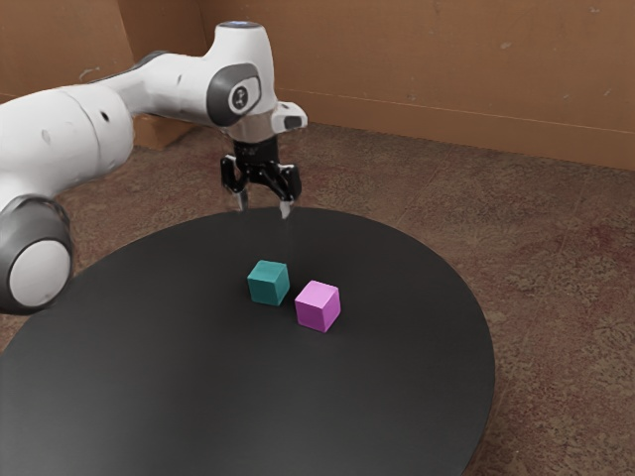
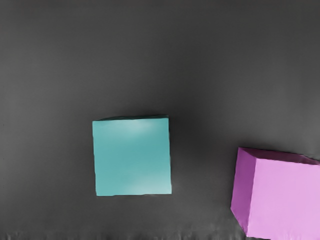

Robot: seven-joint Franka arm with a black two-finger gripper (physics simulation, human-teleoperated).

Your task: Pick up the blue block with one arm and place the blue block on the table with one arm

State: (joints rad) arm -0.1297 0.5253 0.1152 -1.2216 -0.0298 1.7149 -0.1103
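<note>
Hold the black gripper (image 1: 264,206) in the air over the round black table (image 1: 198,397), higher than both blocks, with its two fingers (image 1: 286,208) spread well apart and pointing down. Grip nothing between them. In the exterior view, see the fingertips against the table's far rim.

Find the blue block (image 1: 268,284), more teal than true blue, on the tabletop, resting flat and outside the gripper's grasp. In the wrist view, look almost straight down on its square top.

Note the pink block (image 1: 318,306) as its close neighbour: also flat on the table, just beside the blue one, toward the exterior view's right and a little closer to that camera. See a narrow strip of dark tabletop between the two; count them as near but apart. In the wrist view, catch the pink block's top plus a darker side turned toward the blue block, with part of the pink one cut off by the frame.

Reach in from the exterior view's left with the white arm (image 1: 169,89), bent at its grey-ringed joints. Beyond the table, see a mottled brown floor (image 1: 566,278), then a brown wall (image 1: 427,59) with a baseboard (image 1: 446,117) along its foot.
</note>
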